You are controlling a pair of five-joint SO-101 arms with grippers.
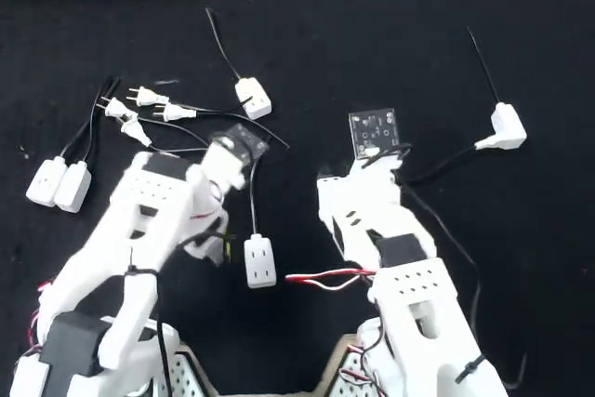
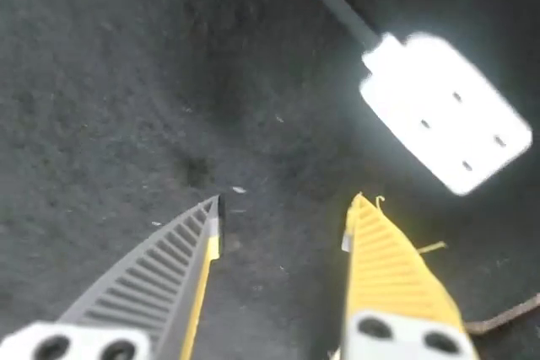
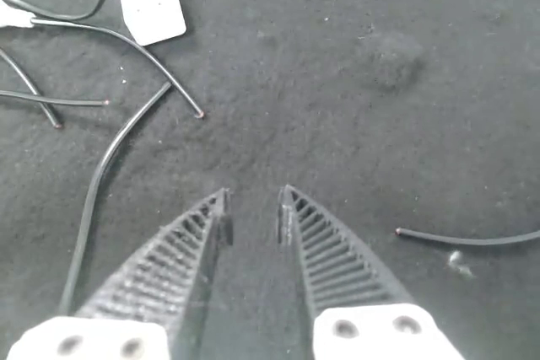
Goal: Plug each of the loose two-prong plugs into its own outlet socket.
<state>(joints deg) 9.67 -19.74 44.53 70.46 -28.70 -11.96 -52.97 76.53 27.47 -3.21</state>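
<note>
White two-prong plugs (image 1: 141,96) on thin black cords lie in a loose cluster at 10 o'clock on the black cloth-covered counter (image 1: 372,34), just right of a pair of white rectangular outlet sockets (image 1: 58,183) at 9 o'clock. As far as I can judge, none is plugged in yet. My left hand (image 2: 287,204) has its grey and yellow ribbed fingers (image 2: 388,267) spread wide with nothing between them, over bare cloth. A white socket block with four slots (image 2: 443,111) sits just beyond the yellow finger. That same white socket (image 1: 259,260) lies near 6 o'clock, between the arms. My right hand (image 3: 255,194) is parted only narrowly and is also empty, above bare cloth near the centre.

To pick well, I'd take the left hand to the nearest plug, at about its 10 o'clock. I'd close across the plug body, not the prongs or cord, so the prongs stick out free and straight. Cords cross there, so I'd come down clear of the neighbours. I expect these light sockets to slide, so the right hand should pin the socket block while I push in.
</note>
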